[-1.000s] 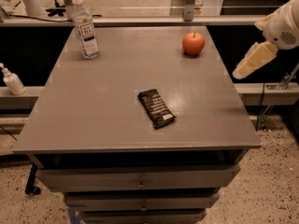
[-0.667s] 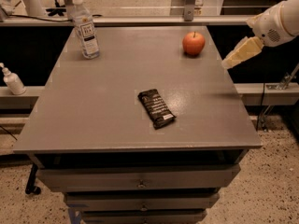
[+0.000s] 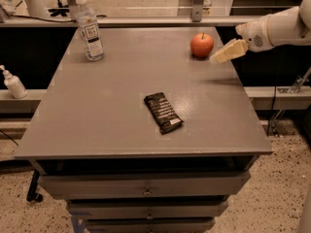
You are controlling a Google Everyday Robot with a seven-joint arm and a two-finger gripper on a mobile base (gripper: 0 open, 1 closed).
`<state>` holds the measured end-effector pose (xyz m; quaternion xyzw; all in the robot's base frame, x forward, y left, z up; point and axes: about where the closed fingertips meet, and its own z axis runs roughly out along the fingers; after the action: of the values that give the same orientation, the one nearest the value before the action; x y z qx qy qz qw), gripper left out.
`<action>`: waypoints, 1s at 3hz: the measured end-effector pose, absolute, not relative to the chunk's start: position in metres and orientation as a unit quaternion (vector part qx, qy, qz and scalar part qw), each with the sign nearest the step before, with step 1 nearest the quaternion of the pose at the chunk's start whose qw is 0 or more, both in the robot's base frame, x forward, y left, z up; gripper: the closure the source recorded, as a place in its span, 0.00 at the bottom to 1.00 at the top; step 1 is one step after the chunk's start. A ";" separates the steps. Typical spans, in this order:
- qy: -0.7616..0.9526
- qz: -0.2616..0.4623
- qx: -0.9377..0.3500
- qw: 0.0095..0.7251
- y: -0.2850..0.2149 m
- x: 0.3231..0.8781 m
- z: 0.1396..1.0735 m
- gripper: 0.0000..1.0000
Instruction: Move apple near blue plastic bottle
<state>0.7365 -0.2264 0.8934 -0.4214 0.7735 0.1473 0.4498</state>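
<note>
Apple sits on the table just off the tip of the gripper, close but not touching as far as I can see. The gripper hangs low over the table's far corner, pointed at the apple. Honestly I can't tell how wide it's set from this angle. It's got nothing in it though, since the apple is plainly resting on the tabletop.

Further out from the gripper, toward the near edge, a dark snack bar lies flat, out of the way. The bottle stands upright well beyond the apple, clear across at the other far corner. Past that, off the table, there's a small white pump bottle.

I'd call this the reach-in step, with the grab not yet made. Next it needs to cover the last gap, get around the apple, lift it, and carry it across without knocking the bottle over.
</note>
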 end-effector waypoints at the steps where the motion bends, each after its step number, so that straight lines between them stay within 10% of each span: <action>1: 0.761 0.173 -0.421 0.462 -0.206 0.760 0.880 0.00; 3: 0.753 0.196 -0.411 0.475 -0.184 0.798 0.861 0.17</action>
<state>0.7977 -0.1835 0.8608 -0.4110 0.7532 0.1956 0.4749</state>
